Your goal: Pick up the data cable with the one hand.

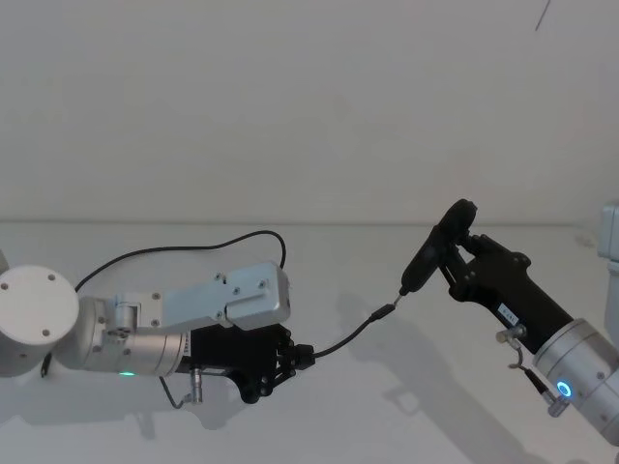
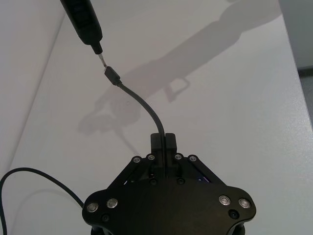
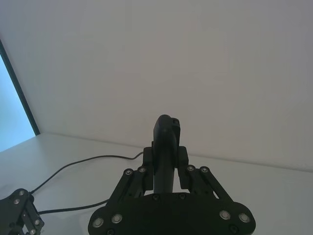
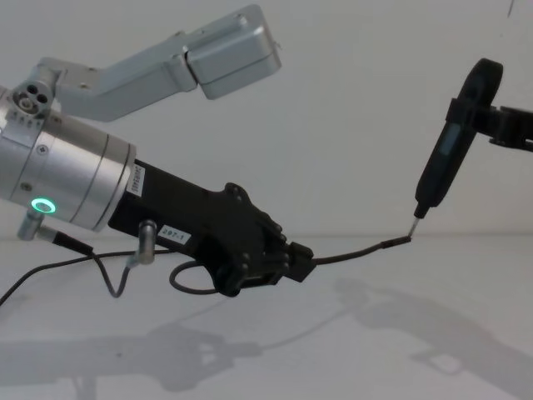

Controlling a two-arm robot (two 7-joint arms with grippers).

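Observation:
The data cable [image 1: 348, 336] is a thin black cord. It is lifted off the white table, with my left gripper [image 1: 305, 353] shut on it a short way behind its plug [image 1: 384, 311]. In the left wrist view the cable [image 2: 144, 104] curves up from the closed left gripper [image 2: 163, 139] to the plug [image 2: 112, 76]. My right gripper [image 1: 459, 256] is shut on a slim black tool [image 1: 435, 249], whose metal tip almost touches the plug. From the chest, the left gripper [image 4: 304, 260], cable [image 4: 354, 252] and tool [image 4: 450, 146] show side-on.
The cable's slack loops back across the table [image 1: 193, 246] behind my left arm. A short grey wire with a silver plug [image 1: 179, 391] hangs under the left wrist. A white wall stands behind; the table's edge [image 2: 293, 49] runs past the right arm.

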